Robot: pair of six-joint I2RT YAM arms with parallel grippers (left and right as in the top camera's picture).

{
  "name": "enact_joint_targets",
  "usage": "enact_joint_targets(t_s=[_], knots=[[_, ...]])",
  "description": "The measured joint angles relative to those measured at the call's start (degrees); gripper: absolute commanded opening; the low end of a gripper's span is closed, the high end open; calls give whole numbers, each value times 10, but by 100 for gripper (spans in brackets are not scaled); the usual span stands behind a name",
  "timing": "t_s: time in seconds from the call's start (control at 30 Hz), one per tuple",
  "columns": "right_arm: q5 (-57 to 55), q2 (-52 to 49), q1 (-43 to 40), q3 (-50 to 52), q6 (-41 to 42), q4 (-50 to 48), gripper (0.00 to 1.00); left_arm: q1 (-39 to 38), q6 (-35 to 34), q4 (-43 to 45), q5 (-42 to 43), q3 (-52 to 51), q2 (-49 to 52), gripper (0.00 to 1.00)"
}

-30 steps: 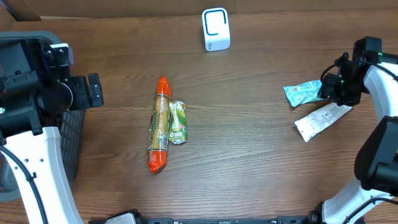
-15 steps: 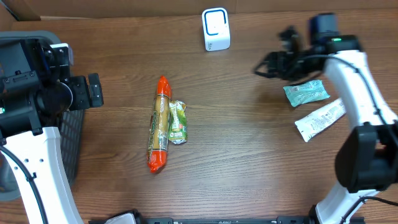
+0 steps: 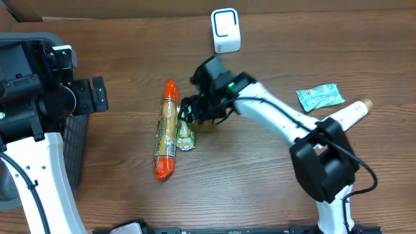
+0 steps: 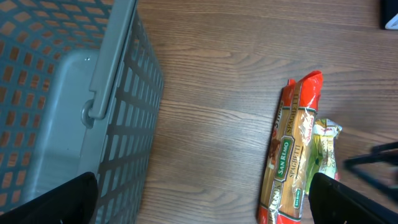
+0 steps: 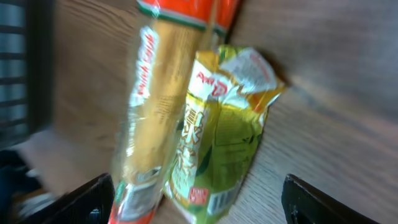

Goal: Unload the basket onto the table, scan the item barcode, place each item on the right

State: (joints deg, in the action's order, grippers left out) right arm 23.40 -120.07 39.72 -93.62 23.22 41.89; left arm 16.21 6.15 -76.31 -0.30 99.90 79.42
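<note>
A long orange-ended spaghetti packet (image 3: 167, 133) lies mid-table, with a small green snack packet (image 3: 186, 128) touching its right side. The white scanner (image 3: 225, 30) stands at the back edge. My right gripper (image 3: 196, 112) hovers open over the top end of the green packet. In the right wrist view the green packet (image 5: 217, 130) and the spaghetti packet (image 5: 152, 106) lie between the open fingers of that gripper (image 5: 199, 205), which hold nothing; a barcode shows at the green packet's near end. My left gripper (image 3: 99, 95) stands open at the far left and is empty (image 4: 202, 205).
A grey mesh basket (image 3: 77, 153) stands at the left edge, under my left arm, and fills the left of the left wrist view (image 4: 118, 124). A teal packet (image 3: 320, 96) and a white packet (image 3: 350, 113) lie at the right.
My right arm has swung from the far right, by the teal and white packets, across to the green packet in the middle. Its jaws have spread wider. The left arm has not moved.
</note>
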Motion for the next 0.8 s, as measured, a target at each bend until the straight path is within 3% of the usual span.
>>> enact_joint_targets(t_s=[0.3,0.53,0.8], knots=[[-103,-18,31,0,69,-14,66,0,0,0,0,0,0,100],[-98,-44,34,0,90,-37,66,0,0,0,0,0,0,100],[-83,-56,46,0,98,-40,30,0,0,0,0,0,0,99]])
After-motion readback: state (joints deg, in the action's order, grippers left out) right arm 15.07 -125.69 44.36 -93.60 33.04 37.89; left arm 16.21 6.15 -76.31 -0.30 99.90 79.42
